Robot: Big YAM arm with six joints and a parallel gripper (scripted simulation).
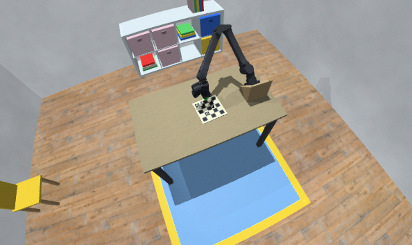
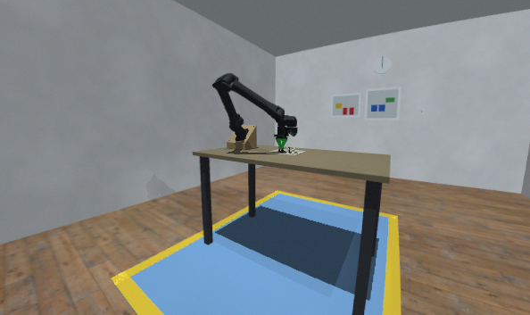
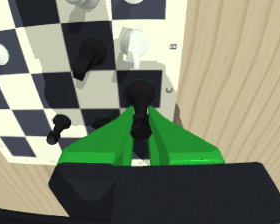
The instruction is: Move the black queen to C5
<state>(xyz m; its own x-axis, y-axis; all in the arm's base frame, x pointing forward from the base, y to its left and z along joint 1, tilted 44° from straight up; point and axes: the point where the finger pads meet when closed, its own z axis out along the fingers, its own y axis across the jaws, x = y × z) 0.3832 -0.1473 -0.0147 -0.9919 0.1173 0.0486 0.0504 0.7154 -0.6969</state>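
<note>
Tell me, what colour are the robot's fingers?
Green. The fingers show best in the wrist view, gripping the black queen.

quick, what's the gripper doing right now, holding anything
Gripper: shut on the black queen, its green fingers clamped on either side of the piece, low over the chessboard edge.

Even bright light, soft shadows, coarse blurry pixels.
</note>
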